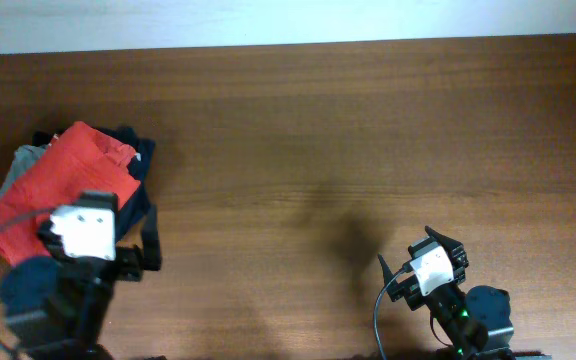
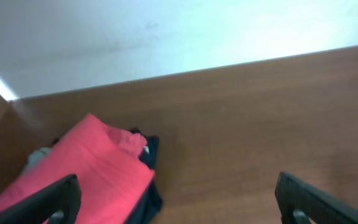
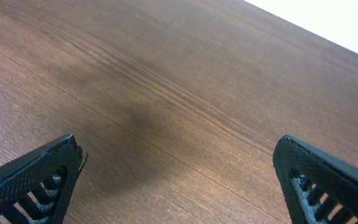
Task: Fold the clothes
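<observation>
At the left edge of the table [image 1: 348, 130], well apart from its bare middle: a folded red shirt [image 1: 63, 175] on top of a navy garment [image 1: 140, 190] and a grey garment [image 1: 18, 160], touching both. No print or tag showing, so impossible to say for certain whether the one to be folded; no other red cloth in view. Left hand [image 2: 176, 208] just beside the pile, spread wide, nothing between the fingers. Right hand [image 3: 179, 186] over bare wood at the near right, likewise wide apart and empty. Likely handling: light, soft, limp knit, quick to sag and bunch, with no stiffness to keep a shape once lifted. Probably smooth enough on the wood to drag flat, yet apt to cling to the cloth beneath. Best taken by a thin pinch at a free edge or corner of the top layer only, easiest perhaps at the rumpled corner nearest the navy cloth. For spreading, a hold at both shoulders or along the hem, one hand to each. Main risk: catching the navy layer in the same pinch.
</observation>
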`<state>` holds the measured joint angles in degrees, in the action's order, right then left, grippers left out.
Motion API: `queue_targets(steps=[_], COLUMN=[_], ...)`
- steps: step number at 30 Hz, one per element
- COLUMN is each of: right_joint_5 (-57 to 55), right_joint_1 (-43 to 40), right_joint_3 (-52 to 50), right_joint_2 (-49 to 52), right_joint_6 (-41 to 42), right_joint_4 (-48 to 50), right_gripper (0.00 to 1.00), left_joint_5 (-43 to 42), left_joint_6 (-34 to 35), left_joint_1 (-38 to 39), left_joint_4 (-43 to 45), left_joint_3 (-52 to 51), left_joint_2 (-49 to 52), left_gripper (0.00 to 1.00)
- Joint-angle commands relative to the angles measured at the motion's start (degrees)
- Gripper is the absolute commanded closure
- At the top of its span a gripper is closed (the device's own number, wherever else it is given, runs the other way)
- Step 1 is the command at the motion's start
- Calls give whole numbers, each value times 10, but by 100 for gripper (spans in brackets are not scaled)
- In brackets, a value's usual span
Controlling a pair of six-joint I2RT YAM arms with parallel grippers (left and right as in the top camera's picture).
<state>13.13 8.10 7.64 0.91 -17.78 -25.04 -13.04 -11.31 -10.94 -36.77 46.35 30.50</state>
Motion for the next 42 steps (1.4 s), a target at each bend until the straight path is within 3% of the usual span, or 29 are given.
queue_targets(steps=[1, 8, 16, 22, 42], right_joint_5=[5, 5, 5, 6, 5], right_joint_1=[5, 5, 5, 5, 5], right_joint_3=[-4, -4, -4, -4, -4], right_joint_2=[-5, -5, -5, -5, -5], right_joint_6=[7, 7, 7, 7, 7], right_joint_4=[0, 0, 0, 0, 0], right_gripper=[2, 1, 2, 1, 2], left_joint_5=[6, 41, 86, 86, 94], left_joint_6=[14, 16, 16, 13, 14], left_joint_1=[12, 85, 119, 119, 121], left_joint_4=[47, 144, 188, 200, 224], left_joint_3=[-107, -275, -380, -410, -418], left_joint_2=[-59, -163, -260, -303, -302], left_gripper=[1, 1, 1, 1, 1])
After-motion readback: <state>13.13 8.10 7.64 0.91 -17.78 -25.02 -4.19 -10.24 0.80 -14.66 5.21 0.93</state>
